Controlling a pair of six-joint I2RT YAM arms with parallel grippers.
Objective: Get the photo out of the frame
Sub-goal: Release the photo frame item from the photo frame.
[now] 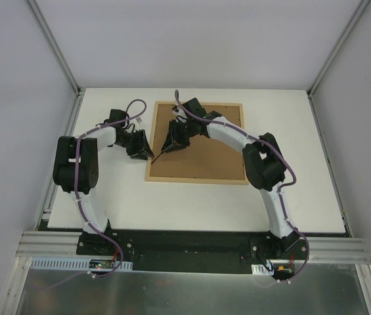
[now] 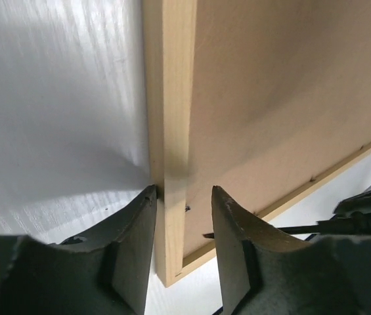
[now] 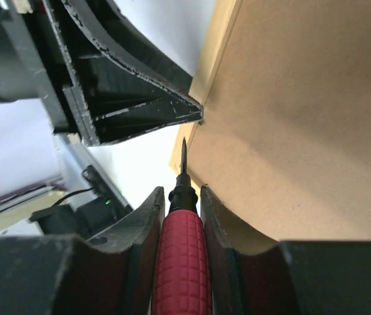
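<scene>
red screwdriver (image 3: 182,259) in right tool (image 3: 180,195) points at edge of frame (image 3: 303,131).

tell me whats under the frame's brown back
The frame lies back-up on the white table, so only its fibreboard back and wood rim show. Anything beneath the back, photo included, is covered.

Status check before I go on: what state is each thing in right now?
frame: lying face down, back up.
backing board: seated in the frame.
photo: not visible.
left gripper: jaws open, astride the frame's left rail.
right gripper: jaws shut on the screwdriver.
screwdriver: tip near that rail's inner edge.
</scene>
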